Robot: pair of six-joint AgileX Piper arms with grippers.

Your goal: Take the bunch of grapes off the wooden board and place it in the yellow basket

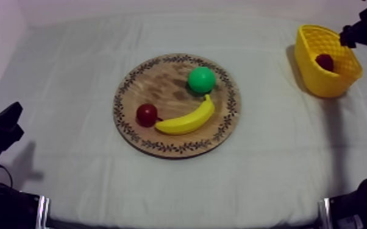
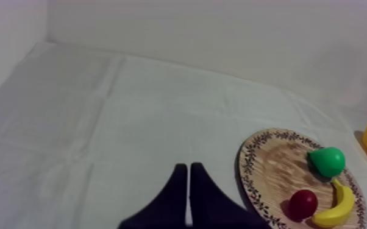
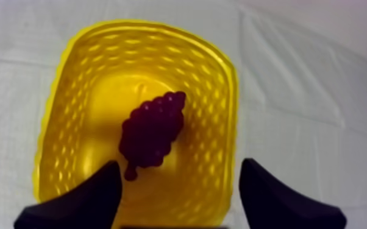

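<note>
Holds right hand [image 3: 180,167] open and empty straight above bunch of grapes [image 3: 152,135], lying slantwise on floor of yellow basket [image 3: 70,73]. Rests left hand [image 2: 188,168] closed, well apart, far to the left of wooden board [image 2: 277,170].

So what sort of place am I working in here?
Looks like a test bench for a robot, not a real kitchen: a cloth-covered table, toy fruit such as the banana on a wooden board, and a yellow basket holding the grapes.

Dark bunch of grapes [image 3: 152,134] lying in yellow basket [image 3: 88,79], off wooden board [image 1: 161,85].
</note>
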